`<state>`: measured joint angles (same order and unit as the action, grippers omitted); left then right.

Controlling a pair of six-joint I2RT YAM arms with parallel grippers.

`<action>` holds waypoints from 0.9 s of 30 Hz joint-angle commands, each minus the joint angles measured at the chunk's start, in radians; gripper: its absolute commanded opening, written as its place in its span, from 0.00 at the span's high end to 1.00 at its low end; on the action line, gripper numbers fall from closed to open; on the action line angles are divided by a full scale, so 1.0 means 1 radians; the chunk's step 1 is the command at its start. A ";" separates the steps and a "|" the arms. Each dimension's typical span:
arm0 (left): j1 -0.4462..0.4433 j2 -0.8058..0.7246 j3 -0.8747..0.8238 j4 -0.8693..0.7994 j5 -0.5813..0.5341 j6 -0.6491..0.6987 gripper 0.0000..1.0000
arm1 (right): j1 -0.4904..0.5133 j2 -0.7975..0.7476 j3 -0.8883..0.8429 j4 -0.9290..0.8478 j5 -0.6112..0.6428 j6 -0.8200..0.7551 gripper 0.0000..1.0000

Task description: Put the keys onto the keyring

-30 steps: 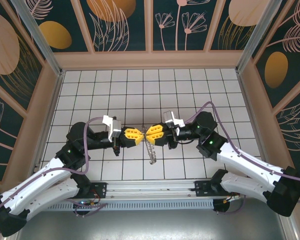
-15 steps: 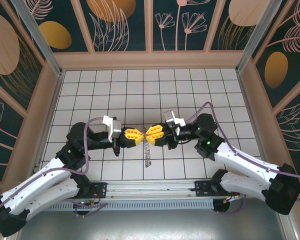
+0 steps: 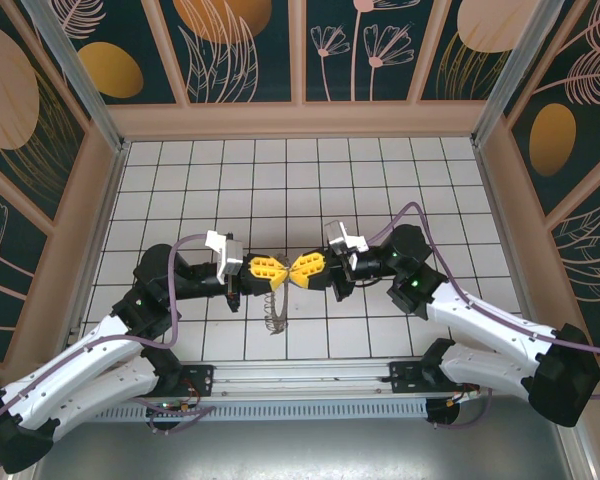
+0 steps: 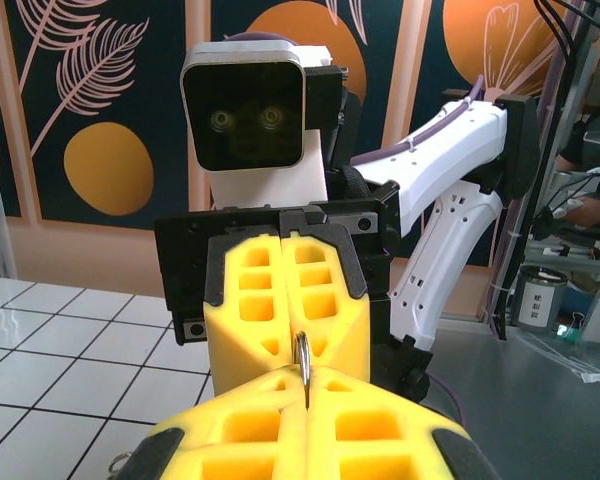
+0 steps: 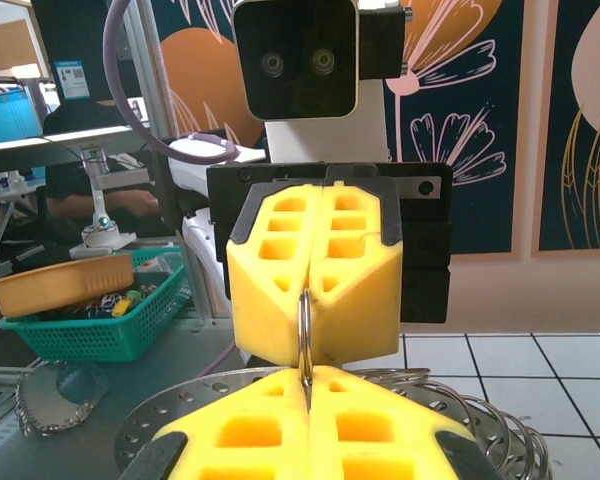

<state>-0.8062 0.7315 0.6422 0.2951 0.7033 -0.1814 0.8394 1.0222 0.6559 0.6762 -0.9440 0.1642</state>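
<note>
My left gripper (image 3: 278, 271) and right gripper (image 3: 298, 270) meet tip to tip above the tiled floor (image 3: 380, 180). Both are shut on one small wire loop (image 4: 303, 355) of the keyring, pinched edge-on between the yellow pads. In the left wrist view my own gripper (image 4: 305, 388) faces the right one (image 4: 285, 300). The right wrist view has my gripper (image 5: 306, 388) facing the left one (image 5: 315, 290), with the loop (image 5: 304, 330) between them. The keyring (image 5: 180, 415), a flat grey perforated disc, lies under the right fingers and hangs below the tips (image 3: 273, 308). The blue key is hidden.
Wooden walls (image 3: 300, 118) box in the white tiled floor on three sides. More wire loops (image 5: 490, 420) fringe the disc's right rim. Beyond the table, a green basket (image 5: 90, 320) holds an orange bowl. The arms' base rail (image 3: 300, 380) runs along the near edge.
The hanging keyring has swung to the left under the grippers. Both pinched grippers have barely moved and stay shut.
</note>
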 commanded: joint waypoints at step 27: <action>-0.005 0.101 0.355 -0.663 -0.138 0.221 0.69 | 0.000 -0.021 0.167 -0.452 0.085 -0.298 1.00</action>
<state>-0.8062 0.8303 0.9665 -0.3096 0.5488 0.0193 0.8394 1.0088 0.7792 0.2199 -0.8722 -0.1040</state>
